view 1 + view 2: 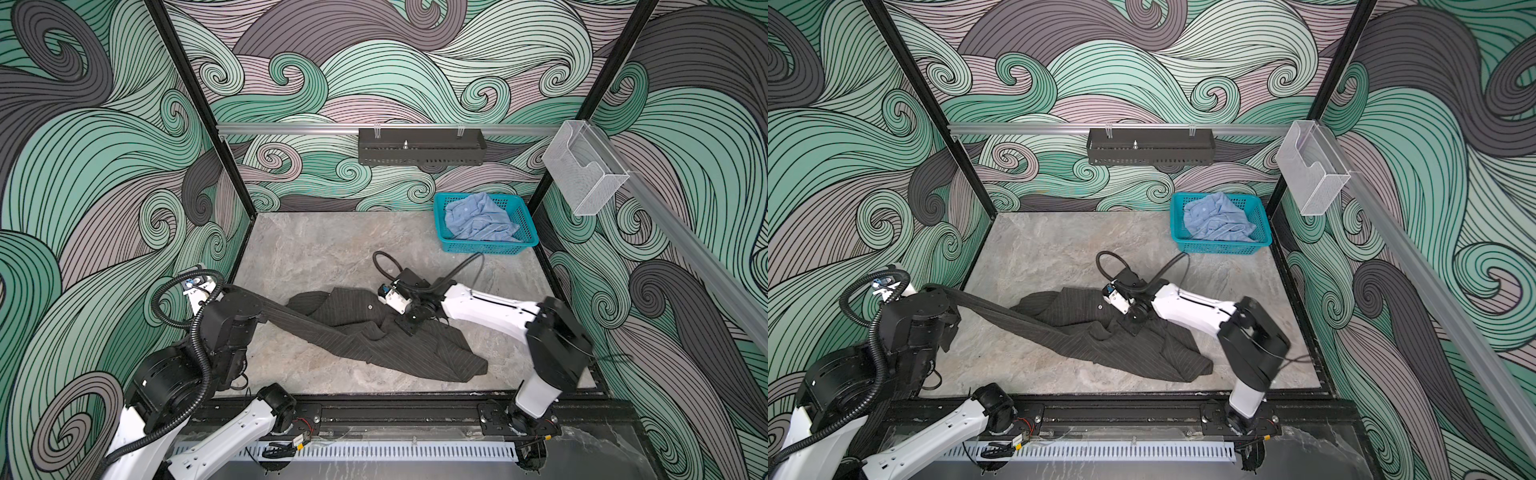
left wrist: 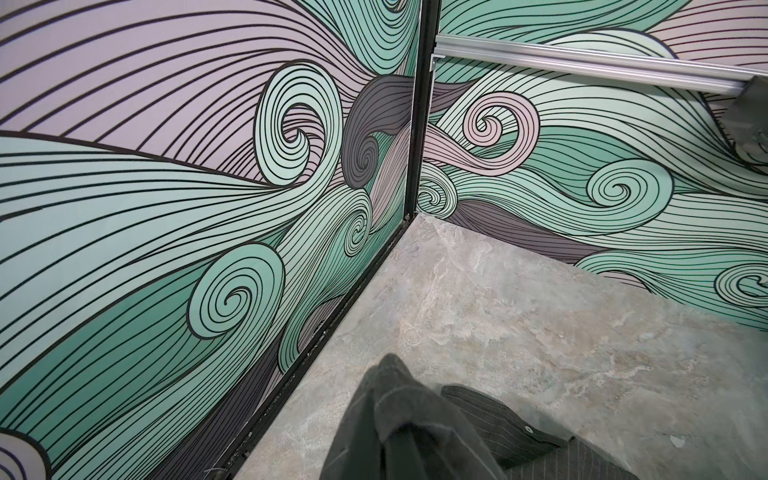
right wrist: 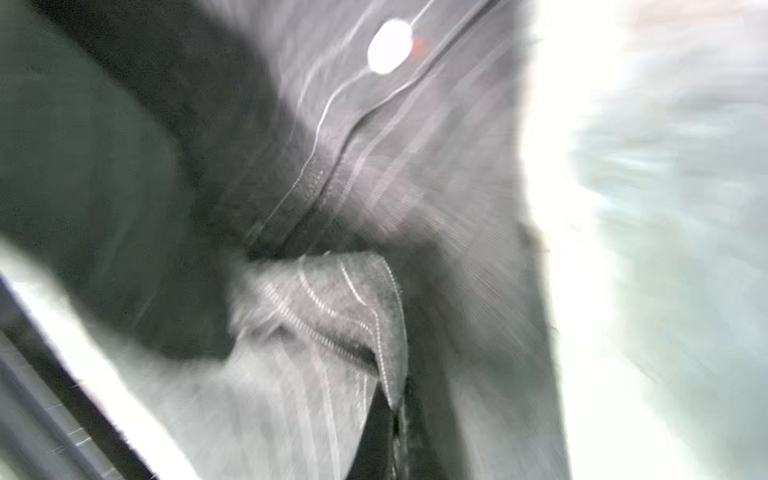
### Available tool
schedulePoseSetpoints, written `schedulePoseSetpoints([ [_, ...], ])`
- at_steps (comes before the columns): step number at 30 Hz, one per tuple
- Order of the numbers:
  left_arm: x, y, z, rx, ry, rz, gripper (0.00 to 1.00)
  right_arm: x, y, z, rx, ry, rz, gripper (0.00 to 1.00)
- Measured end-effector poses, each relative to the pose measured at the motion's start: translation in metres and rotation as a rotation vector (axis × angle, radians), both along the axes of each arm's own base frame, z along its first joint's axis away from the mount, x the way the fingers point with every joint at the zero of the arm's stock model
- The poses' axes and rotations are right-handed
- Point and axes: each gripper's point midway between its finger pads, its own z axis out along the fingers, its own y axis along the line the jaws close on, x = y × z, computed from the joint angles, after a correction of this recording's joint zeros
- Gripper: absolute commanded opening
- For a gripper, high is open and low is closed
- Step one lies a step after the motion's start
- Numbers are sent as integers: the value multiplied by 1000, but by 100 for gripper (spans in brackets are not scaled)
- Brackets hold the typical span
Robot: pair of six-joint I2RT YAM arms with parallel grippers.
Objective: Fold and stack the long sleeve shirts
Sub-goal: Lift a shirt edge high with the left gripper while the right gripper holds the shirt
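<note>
In both top views you get even, diffuse brightness. Shadows on the grey marbled stone desk stay faint, and the black metal frame posts splay outward toward the edges. Your left wrist view is bright and crisp, though the near dark charcoal pinstriped cloth shirt looks soft. Your right wrist view is heavily motion-blurred, with blown-out white glare beside the shirt and on its round pale button.

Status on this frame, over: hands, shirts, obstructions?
Left hand shut on dark pinstripe shirt, sleeve pulled taut. Right hand shut, pinching that shirt mid-body on the table. Blue shirt crumpled in teal basket, unfolded. Nothing in the way.
</note>
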Motion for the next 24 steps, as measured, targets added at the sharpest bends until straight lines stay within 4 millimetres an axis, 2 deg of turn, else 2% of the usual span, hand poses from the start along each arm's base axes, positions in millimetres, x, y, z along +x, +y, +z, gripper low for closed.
schedulePoseSetpoints([
  [3,4,-3,2,12,2,-9,0,2,-29,53,106,-126,-102,0],
  [6,14,-10,1,23,17,-22,0,-4,-66,82,183,-212,-218,0],
  [10,37,-32,-3,39,57,-95,0,-12,-113,82,203,-246,-390,0],
  [15,82,-84,-4,53,129,-276,0,-12,-154,64,186,-201,-604,0],
  [17,104,-108,11,55,131,-351,0,-7,-166,64,191,-190,-685,0],
  [20,145,-151,51,57,87,-464,0,0,-187,71,198,-191,-814,0],
  [24,208,-212,108,50,-8,-600,0,16,-223,100,245,-242,-1006,0],
])
